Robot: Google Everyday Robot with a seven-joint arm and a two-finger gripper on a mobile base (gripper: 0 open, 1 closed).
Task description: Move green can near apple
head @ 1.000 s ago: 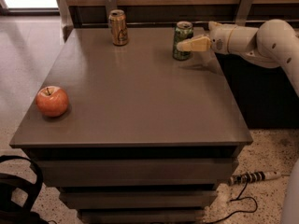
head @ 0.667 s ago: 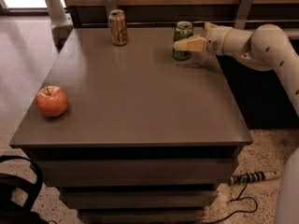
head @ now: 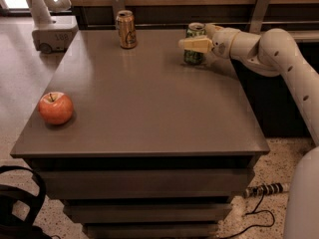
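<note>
The green can (head: 195, 57) stands upright near the back right of the dark table (head: 149, 108). My gripper (head: 188, 44) reaches in from the right at the can's mid-height, and its cream-coloured tip crosses the front of the can. The can rests on the table. The red-orange apple (head: 56, 108) sits near the table's front left edge, far from the can and the gripper.
A gold-orange can (head: 126, 29) stands at the back of the table, left of the green can. A wooden wall with metal brackets (head: 262, 4) runs behind the table. A white machine base (head: 52, 34) stands on the floor at the back left. Cables (head: 259, 208) lie on the floor at the right.
My gripper has moved a little to the left, further across the green can. The can, the apple and the gold-orange can have not moved.
</note>
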